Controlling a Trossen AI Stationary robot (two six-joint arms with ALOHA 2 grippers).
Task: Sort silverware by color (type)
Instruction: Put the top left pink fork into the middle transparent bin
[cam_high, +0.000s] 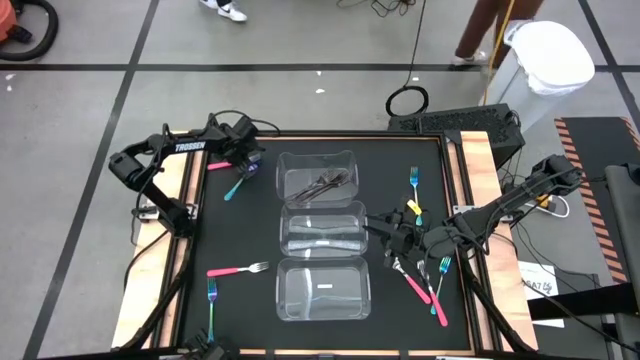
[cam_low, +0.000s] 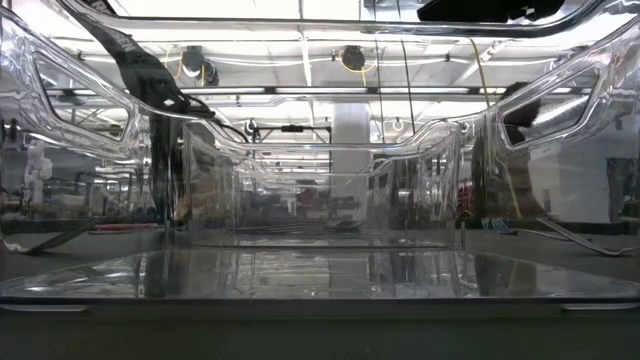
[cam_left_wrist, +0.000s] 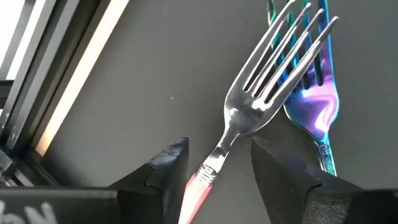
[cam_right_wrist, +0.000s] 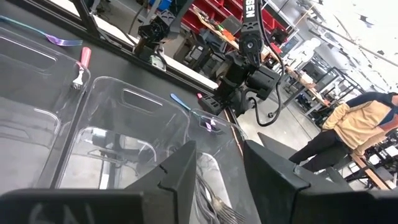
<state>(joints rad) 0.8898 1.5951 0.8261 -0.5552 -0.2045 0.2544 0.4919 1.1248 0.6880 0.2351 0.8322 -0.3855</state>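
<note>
**Left gripper**: set low over the table at its far-left corner. The jaws are parted, with one dark finger on either side of a fork's neck. A gap is seen on both sides, so nothing is clamped.

**Pink-handled fork**: lying flat on the table between the left fingers, silver tines pointing away from the gripper.

**Iridescent fork**: laid just beside the pink-handled fork. Their tines overlap, and it is outside the jaws.

**Right gripper**: held at the right wall of the middle container. The jaws are partly spread and nothing is gripped.

**Containers**: three clear ones are lined up down the table's centre.
- Dark grey forks are held in the far container.
- What lies in the middle container cannot be told.
- The near container is closest to the near edge.

**Right edge**: a blue fork is toward the far side. A teal fork and two pink forks are toward the near side.

**Near-left corner**: a lone pink fork and a blue-green fork lie near each other.
</note>
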